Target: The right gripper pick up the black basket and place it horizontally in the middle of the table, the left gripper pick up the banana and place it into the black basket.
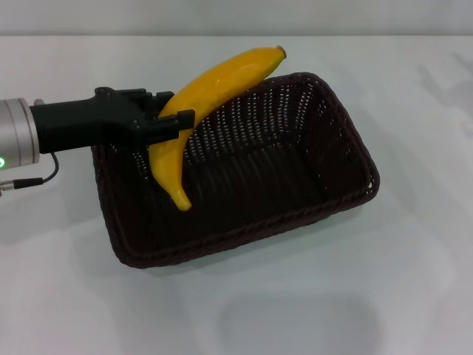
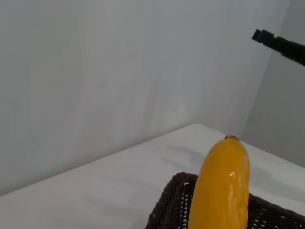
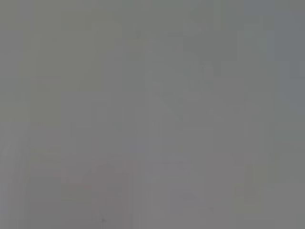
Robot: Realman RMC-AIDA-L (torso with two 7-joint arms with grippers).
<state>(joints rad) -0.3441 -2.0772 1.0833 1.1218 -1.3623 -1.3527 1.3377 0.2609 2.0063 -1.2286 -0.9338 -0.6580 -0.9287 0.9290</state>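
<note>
While the left gripper (image 1: 171, 118) sits clamped mid-banana (image 1: 199, 96), fruit hangs tilted above the black basket (image 1: 310, 185), mid table (image 1: 429, 281), low tip inside near its left wall. Judged light, smooth, bruisable; mid-body hold looks right. Rim close under fingers; open room towards table's right edge. Right gripper seen only in left wrist view.
</note>
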